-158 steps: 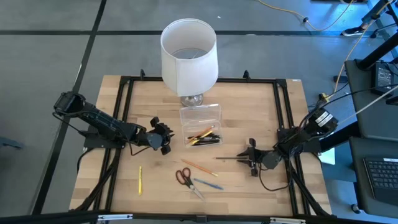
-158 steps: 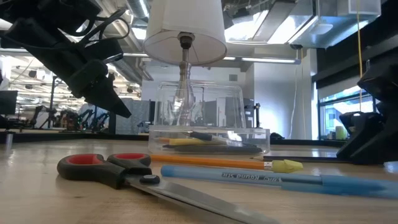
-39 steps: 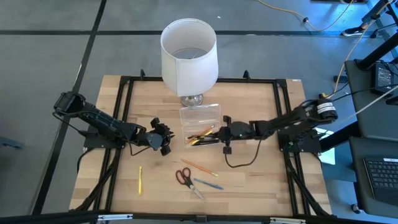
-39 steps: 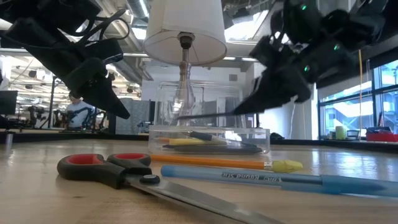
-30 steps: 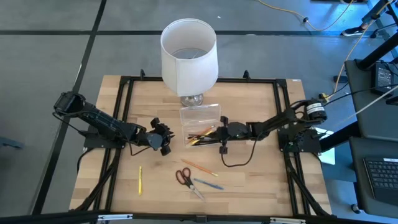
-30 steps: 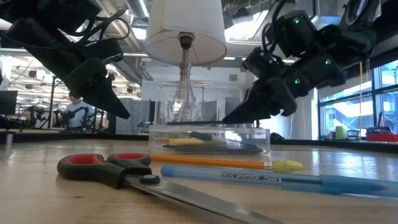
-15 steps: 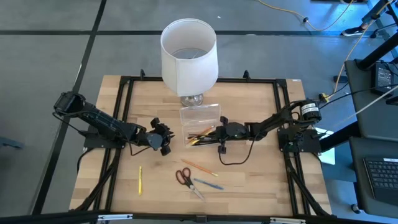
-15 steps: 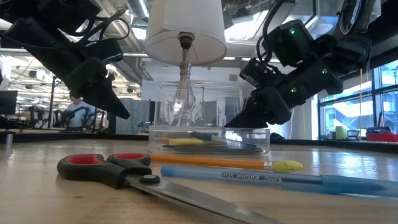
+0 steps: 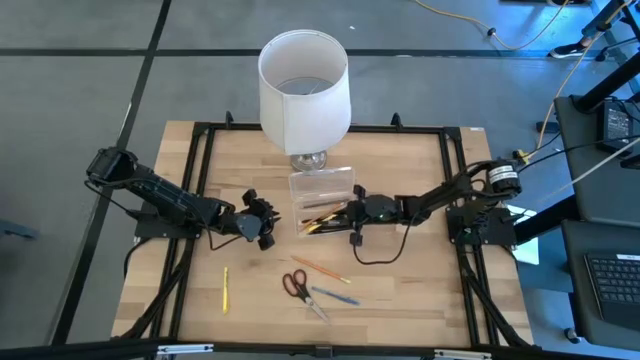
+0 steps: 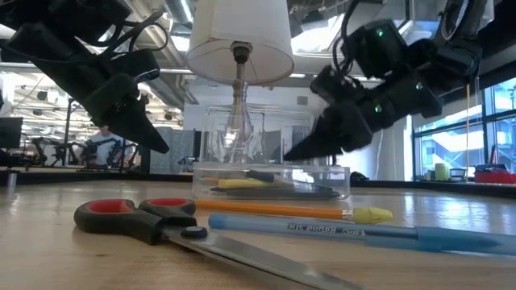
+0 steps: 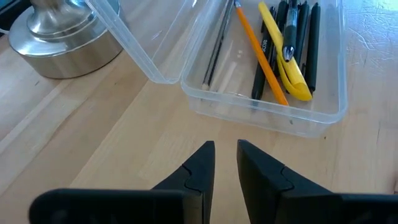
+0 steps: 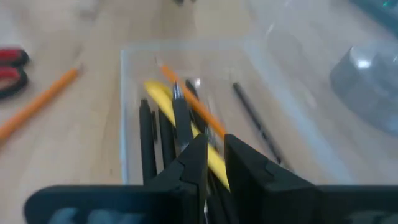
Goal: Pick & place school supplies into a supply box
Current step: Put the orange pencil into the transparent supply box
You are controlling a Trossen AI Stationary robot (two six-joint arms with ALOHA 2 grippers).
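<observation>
A: Where do we have the supply box (image 9: 322, 203)?

B: At mid-table, lid up, just in front of the lamp (image 9: 304, 90). We count an orange pencil (image 11: 258, 51), a yellow pen (image 11: 283, 51) and several dark pens (image 11: 300, 43) lying in its tray.

A: And our right gripper (image 9: 346, 212)?

B: Above the box's right edge, fingers slightly parted with nothing between them, as far as the blurred wrist view lets us judge.

A: The left gripper (image 9: 262, 221)?

B: Left of the box, fingers a narrow gap apart, empty.

A: What lies outside?

B: The scissors (image 9: 296, 287), an orange pencil (image 9: 320, 269) and a blue pen (image 9: 334, 296) near the front edge, a yellow pencil (image 9: 225, 289) well to their left
</observation>
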